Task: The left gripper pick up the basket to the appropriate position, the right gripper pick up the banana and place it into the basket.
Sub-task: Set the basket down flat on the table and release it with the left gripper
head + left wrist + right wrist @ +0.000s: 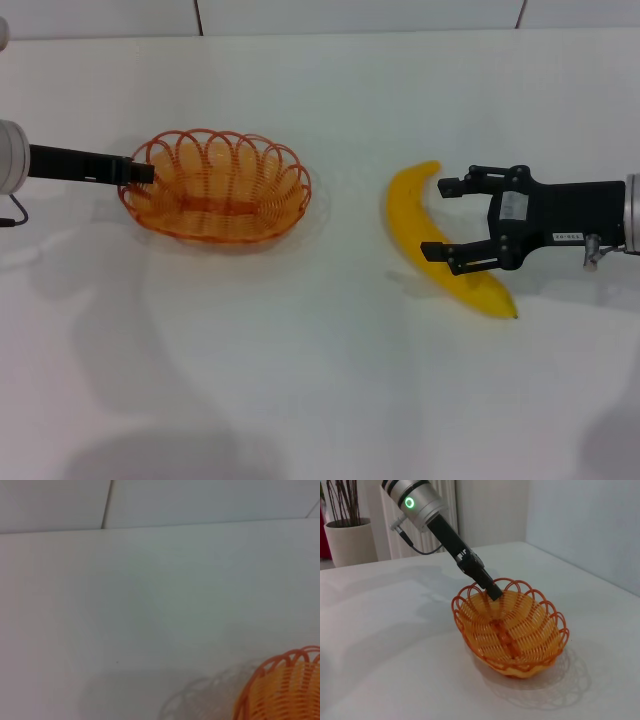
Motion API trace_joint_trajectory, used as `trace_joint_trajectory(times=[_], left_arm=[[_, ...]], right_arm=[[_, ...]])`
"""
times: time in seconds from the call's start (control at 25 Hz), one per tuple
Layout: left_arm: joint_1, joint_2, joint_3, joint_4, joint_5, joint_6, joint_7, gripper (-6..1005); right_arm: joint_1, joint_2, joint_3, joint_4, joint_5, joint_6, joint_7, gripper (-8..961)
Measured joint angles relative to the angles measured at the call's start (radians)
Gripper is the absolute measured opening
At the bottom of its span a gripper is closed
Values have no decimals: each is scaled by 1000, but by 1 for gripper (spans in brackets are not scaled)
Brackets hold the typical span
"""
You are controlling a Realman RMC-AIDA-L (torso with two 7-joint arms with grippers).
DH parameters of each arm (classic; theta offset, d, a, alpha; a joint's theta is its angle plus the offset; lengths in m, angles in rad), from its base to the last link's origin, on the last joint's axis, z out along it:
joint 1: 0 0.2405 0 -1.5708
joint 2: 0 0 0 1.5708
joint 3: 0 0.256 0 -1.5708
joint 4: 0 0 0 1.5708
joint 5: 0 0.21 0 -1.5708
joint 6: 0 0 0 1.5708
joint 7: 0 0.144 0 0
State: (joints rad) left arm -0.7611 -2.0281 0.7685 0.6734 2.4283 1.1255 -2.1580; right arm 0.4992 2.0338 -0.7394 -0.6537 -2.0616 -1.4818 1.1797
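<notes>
The orange wire basket [215, 185] sits at the left of the white table, and part of its rim shows in the left wrist view [285, 690]. My left gripper [140, 171] reaches in from the left and is shut on the basket's near-left rim, which the right wrist view shows clearly [491, 590]. In that view the basket [512, 630] looks slightly tipped over its shadow. The yellow banana [405, 205] lies to the right of centre with its dark tip toward the front. My right gripper [436, 219] is open, held above the table at the banana's right side.
The white table [320, 380] spreads wide in front of and between the two things. A tiled wall runs along the far edge. Beyond the table, the right wrist view shows a pale pot of dark twigs [347, 540].
</notes>
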Motion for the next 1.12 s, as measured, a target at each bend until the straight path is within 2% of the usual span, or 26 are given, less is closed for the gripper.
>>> trace_joint_trajectory(times=[0.56, 1.12], left_arm=[[2, -3, -4, -19, -2, -6, 9, 88], [5, -3, 2, -19, -59, -12, 76, 478]], right_arm=[[-2, 0, 0, 0, 0, 0, 2, 905], [-8, -1, 0, 0, 0, 0, 3, 905]])
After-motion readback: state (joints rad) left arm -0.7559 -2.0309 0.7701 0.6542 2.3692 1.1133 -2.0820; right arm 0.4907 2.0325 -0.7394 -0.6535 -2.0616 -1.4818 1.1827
